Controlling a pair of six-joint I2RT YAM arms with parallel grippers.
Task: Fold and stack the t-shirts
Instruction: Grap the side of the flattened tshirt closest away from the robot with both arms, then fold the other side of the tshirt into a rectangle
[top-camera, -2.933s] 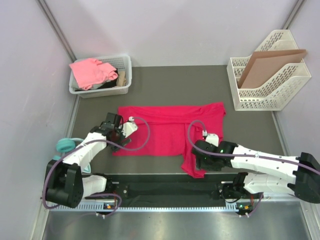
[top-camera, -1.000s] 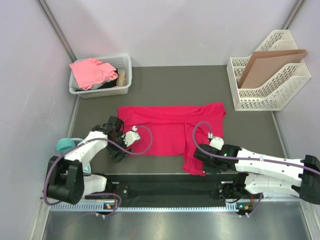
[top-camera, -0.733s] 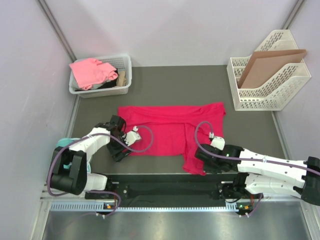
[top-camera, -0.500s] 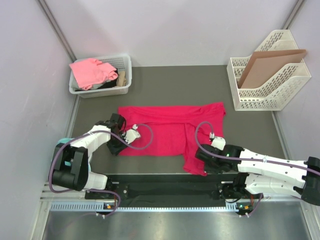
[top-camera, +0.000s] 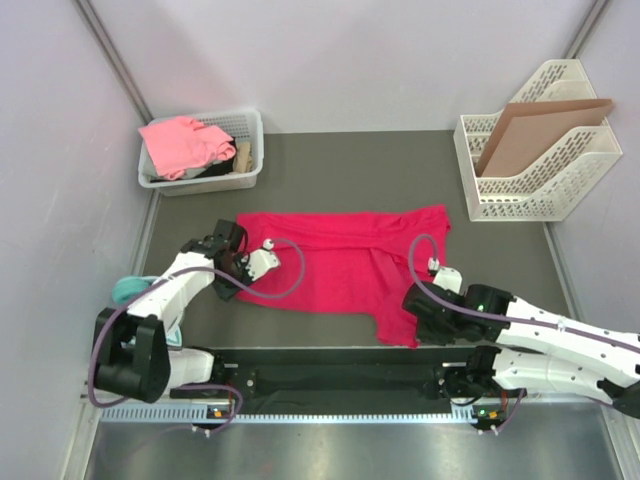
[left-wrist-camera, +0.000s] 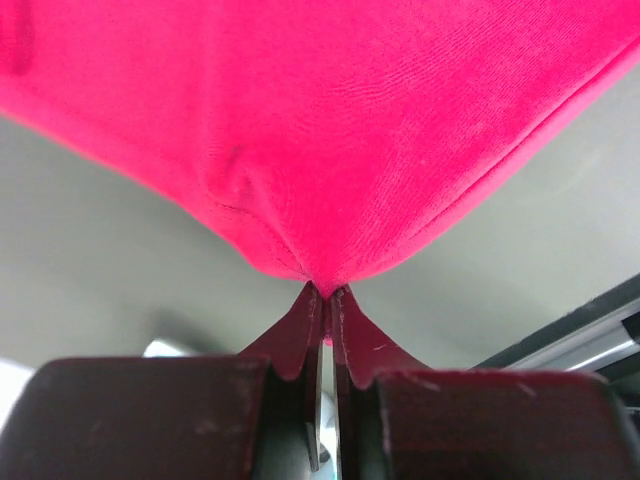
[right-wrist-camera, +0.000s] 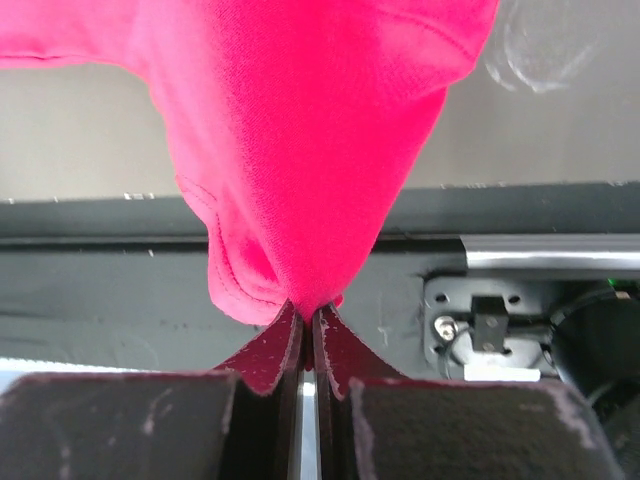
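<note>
Crimson-red t-shirt (top-camera: 335, 265) is spread pretty rumpled and half-folded on the dark grey worktop (top-camera: 330, 170), its near corners pinched tight in the left fingers (left-wrist-camera: 290, 340) and right fingers (right-wrist-camera: 262, 358), pale lilac walls (top-camera: 60, 150) seen all round.

**Table surface: items in contact**

I see a dark grey table (top-camera: 330, 165). The crimson t-shirt (top-camera: 330, 265) lies spread across its centre. A white basket (top-camera: 210, 183) stands at 10 o'clock and a white file rack (top-camera: 525, 197) at 2 o'clock. Neither touches the cloth.
</note>
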